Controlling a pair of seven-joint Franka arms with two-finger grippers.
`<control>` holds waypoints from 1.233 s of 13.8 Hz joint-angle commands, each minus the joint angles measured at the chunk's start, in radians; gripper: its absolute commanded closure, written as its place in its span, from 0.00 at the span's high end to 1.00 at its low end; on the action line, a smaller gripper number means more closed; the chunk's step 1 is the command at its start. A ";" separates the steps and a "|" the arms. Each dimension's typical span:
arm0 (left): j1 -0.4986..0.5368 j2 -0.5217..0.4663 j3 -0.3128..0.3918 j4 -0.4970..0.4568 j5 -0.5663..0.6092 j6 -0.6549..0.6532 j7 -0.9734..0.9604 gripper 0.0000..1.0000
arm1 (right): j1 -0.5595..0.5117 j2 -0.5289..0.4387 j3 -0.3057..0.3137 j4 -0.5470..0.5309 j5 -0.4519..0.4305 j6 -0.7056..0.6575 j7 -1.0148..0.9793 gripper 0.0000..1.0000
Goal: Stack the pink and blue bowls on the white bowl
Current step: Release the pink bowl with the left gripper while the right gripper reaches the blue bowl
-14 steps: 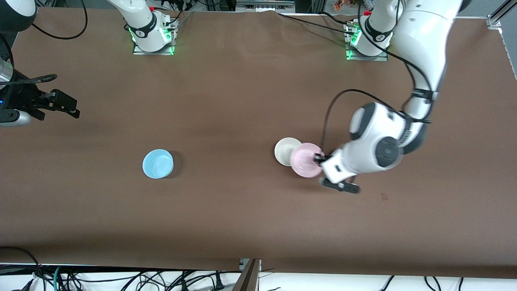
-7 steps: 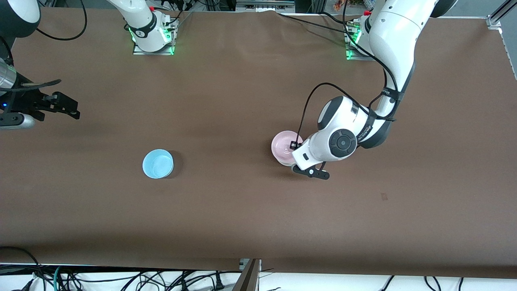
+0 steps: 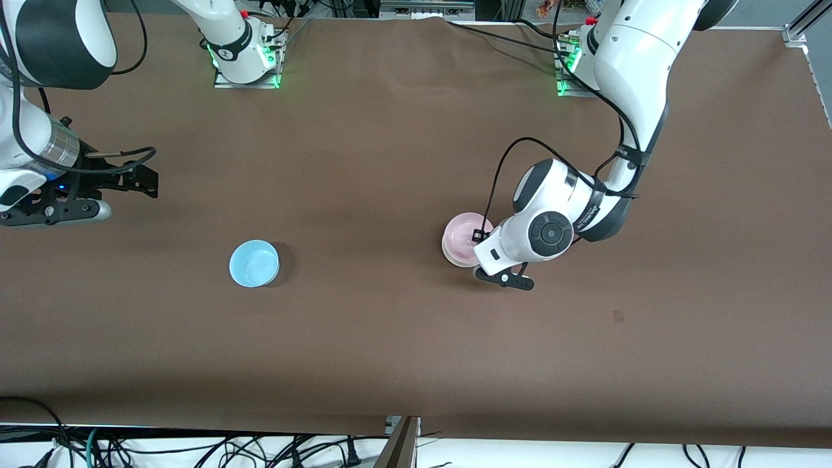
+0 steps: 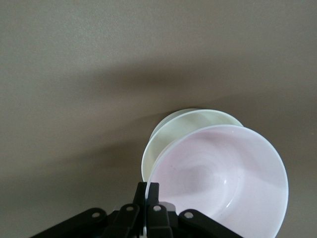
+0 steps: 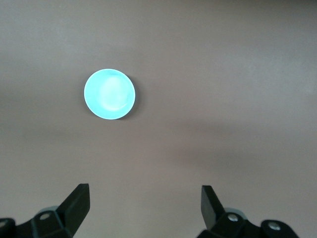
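Note:
The pale pink bowl (image 3: 463,235) is held just above the white bowl (image 3: 448,252), slightly off centre, near the table's middle toward the left arm's end. In the left wrist view the pink bowl (image 4: 223,173) overlaps the white bowl (image 4: 163,136). My left gripper (image 3: 482,234) is shut on the pink bowl's rim, with one finger inside and one outside (image 4: 147,196). The light blue bowl (image 3: 254,262) stands alone on the table toward the right arm's end and shows in the right wrist view (image 5: 109,93). My right gripper (image 3: 151,181) is open and empty above the table, away from the blue bowl.
The brown table (image 3: 390,338) carries only the three bowls. The arm bases (image 3: 244,62) stand along the table edge farthest from the front camera. Cables hang off the edge nearest the front camera.
My left gripper carried the pink bowl from beside the white bowl over it and is still lowering it. My right arm swung in toward the table's middle.

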 commanded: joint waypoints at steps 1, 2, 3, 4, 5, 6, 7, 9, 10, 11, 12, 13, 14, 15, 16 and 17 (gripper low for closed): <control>-0.005 0.016 0.002 0.002 0.017 0.032 0.001 0.00 | 0.005 0.046 0.000 0.016 -0.007 0.002 0.056 0.99; -0.005 0.022 0.002 0.003 0.017 0.047 0.001 0.00 | 0.004 0.046 0.000 0.019 -0.003 0.003 0.096 0.99; -0.005 0.027 0.002 0.003 0.017 0.064 0.001 0.00 | 0.002 0.049 0.000 0.016 -0.001 0.003 0.097 0.99; -0.005 0.030 0.002 0.003 0.017 0.069 0.001 0.00 | 0.002 0.062 0.000 0.018 -0.001 0.002 0.094 0.99; -0.006 0.030 0.002 0.003 0.017 0.072 0.001 0.00 | 0.001 0.065 0.000 0.018 0.000 0.002 0.095 0.99; -0.008 0.029 0.002 0.003 0.017 0.073 0.001 0.00 | 0.002 0.065 0.000 0.016 0.000 0.002 0.100 0.99; -0.010 0.029 0.002 0.003 0.017 0.074 -0.005 0.00 | 0.001 0.065 0.001 0.018 0.000 0.005 0.107 0.99; -0.010 0.029 0.002 0.003 0.017 0.072 -0.007 0.12 | 0.001 0.115 0.001 0.021 0.003 0.017 0.110 0.99; -0.010 0.027 0.002 0.003 0.017 0.069 -0.002 0.78 | 0.002 0.125 0.001 0.027 0.017 0.017 0.112 0.99; -0.010 0.026 0.002 0.003 0.017 0.066 -0.002 1.00 | 0.002 0.129 0.000 0.027 0.046 0.020 0.112 0.99; -0.008 0.023 0.002 0.003 0.017 0.064 -0.003 1.00 | -0.001 0.141 0.000 0.027 0.060 0.029 0.110 0.99; -0.005 0.013 0.000 0.003 0.017 0.058 -0.005 1.00 | -0.007 0.186 0.000 0.025 0.074 0.053 0.110 0.99; -0.003 -0.005 0.000 0.005 0.016 0.038 -0.007 1.00 | -0.008 0.221 0.000 0.027 0.103 0.061 0.112 0.99; 0.006 -0.032 0.002 0.009 0.016 -0.006 -0.005 1.00 | -0.004 0.227 -0.002 0.025 0.127 0.077 0.110 0.99; 0.012 -0.075 0.006 0.011 0.016 -0.058 -0.005 1.00 | -0.007 0.230 -0.002 0.013 0.135 0.092 0.112 0.99; 0.029 -0.124 0.015 0.011 0.017 -0.110 -0.002 1.00 | -0.010 0.227 0.000 -0.031 0.140 0.119 0.101 0.99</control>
